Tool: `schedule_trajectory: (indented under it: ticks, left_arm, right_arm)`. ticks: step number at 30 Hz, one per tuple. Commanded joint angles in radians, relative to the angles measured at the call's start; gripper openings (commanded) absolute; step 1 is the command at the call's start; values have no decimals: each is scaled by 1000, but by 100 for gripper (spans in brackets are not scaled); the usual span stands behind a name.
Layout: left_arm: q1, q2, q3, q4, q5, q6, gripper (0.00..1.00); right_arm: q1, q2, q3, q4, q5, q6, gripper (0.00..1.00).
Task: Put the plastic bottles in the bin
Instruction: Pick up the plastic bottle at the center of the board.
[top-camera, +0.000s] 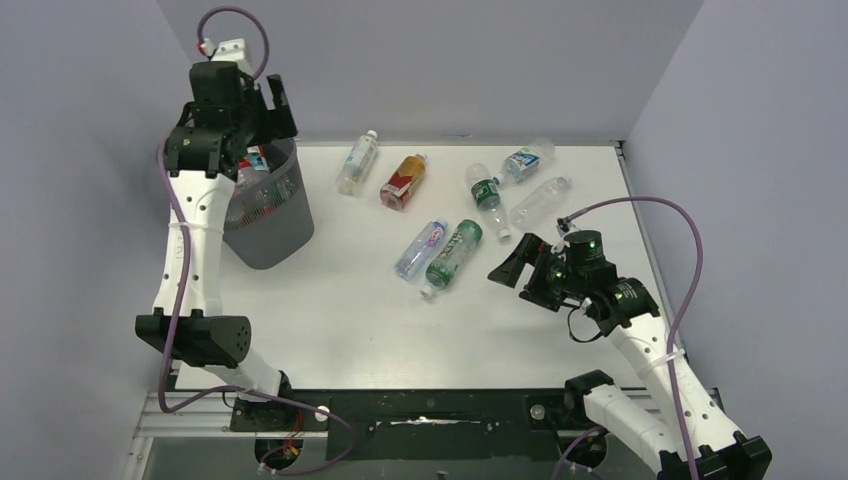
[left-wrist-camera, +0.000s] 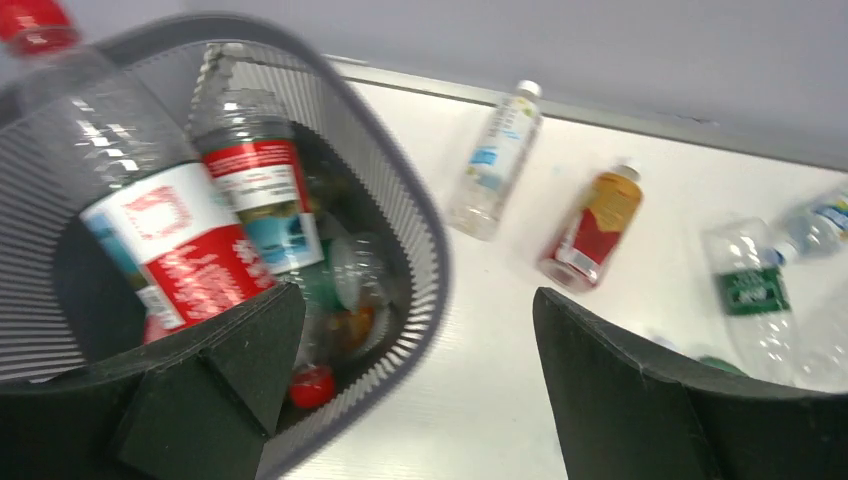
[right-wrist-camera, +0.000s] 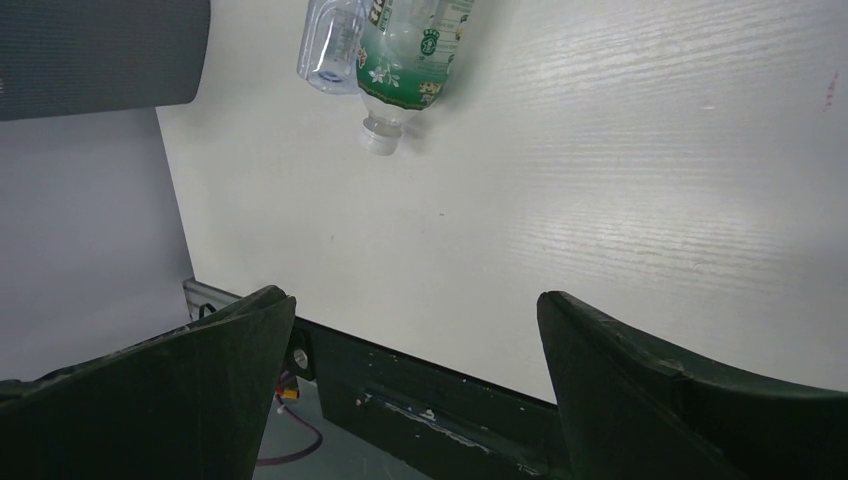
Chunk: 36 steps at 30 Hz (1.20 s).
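The dark grey mesh bin (top-camera: 268, 215) stands at the table's left and holds several plastic bottles; two red-labelled ones (left-wrist-camera: 180, 245) (left-wrist-camera: 260, 190) lean near its top. My left gripper (top-camera: 268, 108) is open and empty above the bin's far rim (left-wrist-camera: 425, 250), also in the left wrist view (left-wrist-camera: 418, 300). Several bottles lie on the table: a clear white-capped one (top-camera: 357, 161), an amber one (top-camera: 403, 181), a green-labelled one (top-camera: 487, 195), a blue-tinted one (top-camera: 421, 248) and a green one (top-camera: 453, 254). My right gripper (top-camera: 515, 262) is open and empty just right of the green bottle (right-wrist-camera: 410, 50), also in the right wrist view (right-wrist-camera: 412, 300).
Two more clear bottles (top-camera: 527, 160) (top-camera: 540, 200) lie at the back right, beyond my right gripper. Grey walls close in the table at the back and both sides. The black frame rail (right-wrist-camera: 450, 400) runs along the near edge.
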Motion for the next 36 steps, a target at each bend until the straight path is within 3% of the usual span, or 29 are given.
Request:
schedule_trajectory:
  ticks: [1,11,22,36]
  left_arm:
    - [-115,-57,61,-18,-35,-4,86]
    - [-408,-59,4,-28,-134,-42,86]
    - [-672,-54,-200,67,-149,-78,86]
    - [-865,-17,-471,236,-109,-75,86]
  right_arm:
    - [-4,4,1,55,-18,-8,98]
    - [-3,10,-4,64,-17,2,98]
    - [-4,-15,-16,56,-7,19,98]
    - [-2,-57,-33,44,-1,42,98]
